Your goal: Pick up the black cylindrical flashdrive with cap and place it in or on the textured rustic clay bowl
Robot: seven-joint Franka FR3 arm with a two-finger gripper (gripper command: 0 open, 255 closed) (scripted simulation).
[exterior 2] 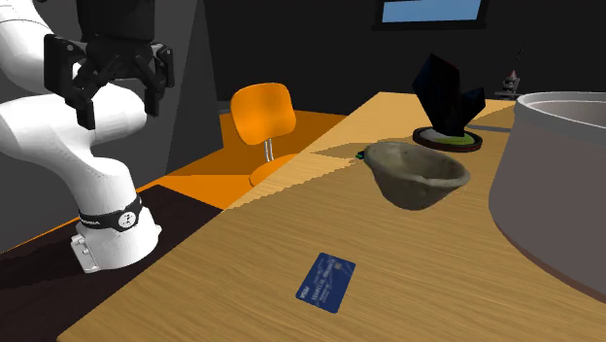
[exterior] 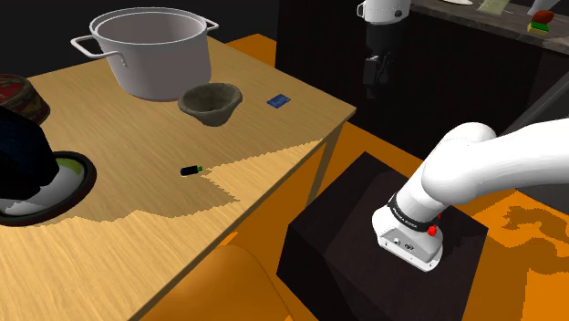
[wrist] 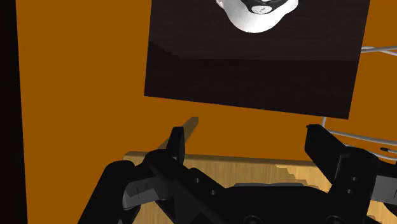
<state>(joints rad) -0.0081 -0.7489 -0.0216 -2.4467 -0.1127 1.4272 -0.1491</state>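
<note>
I read the gripper (exterior 2: 118, 97) as spread wide, its two black fingers (wrist: 177, 145) standing well apart with nothing between them; it hangs high, off the edge of the table (exterior: 274, 146), and through the wrist camera I look down on orange floor (wrist: 76, 95) and the dark stand (wrist: 254, 76), with a strip of wooden top beneath the fingers; the hand is empty and the pick is not yet begun

The flashdrive (exterior: 191, 170) lies flat on the table, a small dark cylinder with a green bit at one end, well apart from the gripper; in the shoulder view it sits down and to the left of the hand, nearer the camera than the blue card and the bowl (exterior: 212, 100); its long axis runs roughly across that view, left to right, with a slight tilt; I judge that the fingers should close across that axis, so I would travel in over the table, turn the wrist to suit and then come down a long way

The bowl stands upright, mouth open, just beside the big pot (exterior: 155, 50) and apart from the drive, so the carry looks short; my worry is that so thin and round a thing may roll away from the pads
</note>
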